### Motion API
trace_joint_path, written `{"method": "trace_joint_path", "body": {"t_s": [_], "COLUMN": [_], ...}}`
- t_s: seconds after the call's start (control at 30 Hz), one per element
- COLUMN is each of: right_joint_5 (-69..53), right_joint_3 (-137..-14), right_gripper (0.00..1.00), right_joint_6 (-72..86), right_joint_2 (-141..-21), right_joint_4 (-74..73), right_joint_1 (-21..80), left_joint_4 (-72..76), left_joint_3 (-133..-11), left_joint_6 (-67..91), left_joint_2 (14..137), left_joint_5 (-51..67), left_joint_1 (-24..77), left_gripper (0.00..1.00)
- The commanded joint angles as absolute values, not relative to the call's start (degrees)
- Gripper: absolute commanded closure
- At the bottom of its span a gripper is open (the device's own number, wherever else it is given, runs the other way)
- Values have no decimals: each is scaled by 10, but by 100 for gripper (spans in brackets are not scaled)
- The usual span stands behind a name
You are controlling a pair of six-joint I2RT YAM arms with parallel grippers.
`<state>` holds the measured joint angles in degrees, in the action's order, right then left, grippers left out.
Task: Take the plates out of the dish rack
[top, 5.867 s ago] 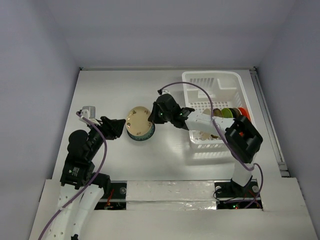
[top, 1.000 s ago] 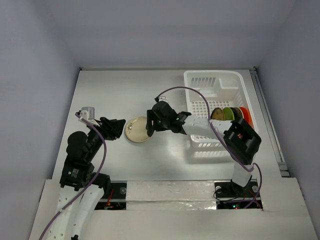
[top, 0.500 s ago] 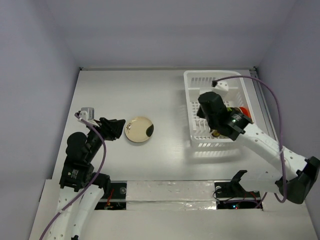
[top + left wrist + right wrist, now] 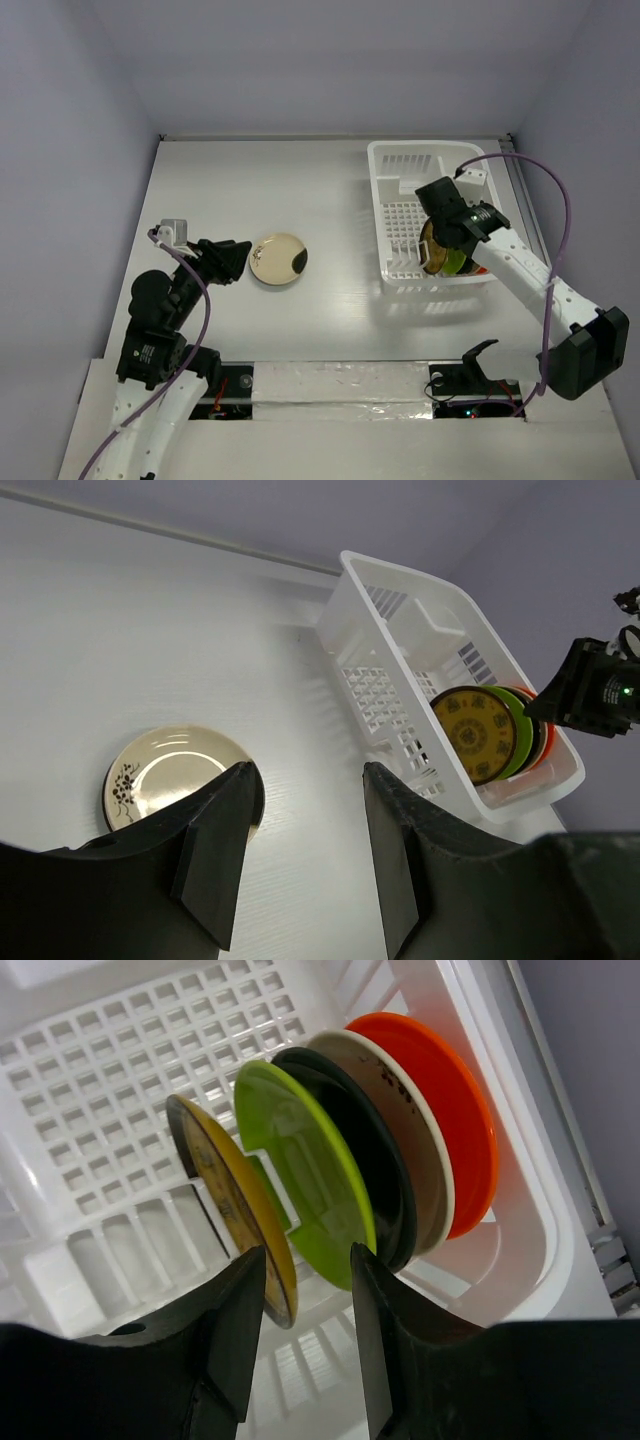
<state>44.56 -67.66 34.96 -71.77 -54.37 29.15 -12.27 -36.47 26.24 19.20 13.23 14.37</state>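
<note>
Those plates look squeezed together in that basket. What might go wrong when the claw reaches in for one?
The open right gripper hangs over the yellow patterned plate and the lime green plate, which stand on edge close together in the dish rack, so a finger may strike a rim or pinch both. Lifting one could also drag or tip the black plate next to them.

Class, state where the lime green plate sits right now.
In the right wrist view the lime green plate stands on edge in the dish rack, between the yellow patterned plate and the black plate.
</note>
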Motion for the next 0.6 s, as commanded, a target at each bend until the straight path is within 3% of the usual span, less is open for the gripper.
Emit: {"method": "trace_joint_path", "body": {"t_s": [0.0,0.33,0.57], "right_joint_5": [437,427,445], "right_joint_3": [-672,-669,-680], "right_gripper": [55,57,76], "right_joint_6": [315,281,269], "right_joint_2": [-735,-782,-820], "right_joint_4": [-528,-488,-490], "right_joint_1": [280,279,279], "left_joint_4": [-98,-98,-98], "left_joint_3": [-376,-376,-376], "left_joint_6": [263,264,264], "left_joint_2": [182,180,178], "left_joint_5": [129,127,127], "left_joint_1": [148,148,148], "left_gripper": [56,56,55]}}
